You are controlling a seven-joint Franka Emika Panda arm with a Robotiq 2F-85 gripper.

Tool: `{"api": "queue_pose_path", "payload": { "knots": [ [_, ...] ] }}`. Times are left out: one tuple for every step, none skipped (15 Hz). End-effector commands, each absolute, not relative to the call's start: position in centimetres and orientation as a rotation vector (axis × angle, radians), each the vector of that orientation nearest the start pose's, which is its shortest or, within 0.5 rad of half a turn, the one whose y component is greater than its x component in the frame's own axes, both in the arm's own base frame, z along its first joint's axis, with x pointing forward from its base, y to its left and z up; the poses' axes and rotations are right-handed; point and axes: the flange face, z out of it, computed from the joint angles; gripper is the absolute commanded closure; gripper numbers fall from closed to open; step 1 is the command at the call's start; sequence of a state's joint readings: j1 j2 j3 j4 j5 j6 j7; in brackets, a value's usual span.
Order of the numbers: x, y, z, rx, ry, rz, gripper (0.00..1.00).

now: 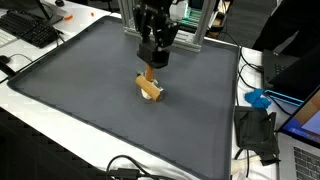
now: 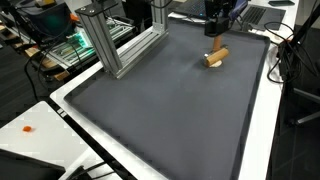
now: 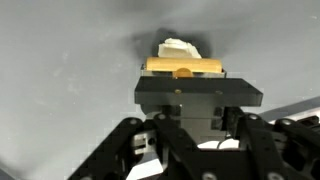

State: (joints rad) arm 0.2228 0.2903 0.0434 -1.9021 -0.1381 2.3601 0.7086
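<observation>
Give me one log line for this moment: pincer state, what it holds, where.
pincer: shut | holds: wooden piece | piece: lower end at mat, contact unclear | place: mat, away from metal frame

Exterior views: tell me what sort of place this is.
Probably a robotics lab bench: an aluminium-profile frame, a keyboard and a laptop surround the dark mat, where the gripper holds a wooden piece.

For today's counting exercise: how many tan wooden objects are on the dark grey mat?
1: a tan wooden object, held by the black gripper, on the dark grey mat. Others may hide behind it.
</observation>
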Motion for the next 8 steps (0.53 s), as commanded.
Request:
{"api": "queue_pose_path", "payload": {
  "knots": [
    [61.09, 16.62, 35.43, -3.117, 0.531, -0.178, 0.73],
    [61.09, 16.68, 35.46, -3.124, 0.523, -0.161, 0.73],
    [61.09, 16.75, 35.48, -3.129, 0.518, -0.150, 0.73],
    [61.10, 16.77, 35.49, -3.133, 0.513, -0.143, 0.73],
    [61.10, 16.80, 35.51, -3.136, 0.507, -0.134, 0.73],
    [61.05, 16.85, 35.49, -3.140, 0.499, -0.120, 0.73],
    [61.00, 16.91, 35.45, -3.144, 0.492, -0.106, 0.73],
    [60.91, 16.96, 35.36, -3.146, 0.485, -0.086, 0.73]
  ]
}}
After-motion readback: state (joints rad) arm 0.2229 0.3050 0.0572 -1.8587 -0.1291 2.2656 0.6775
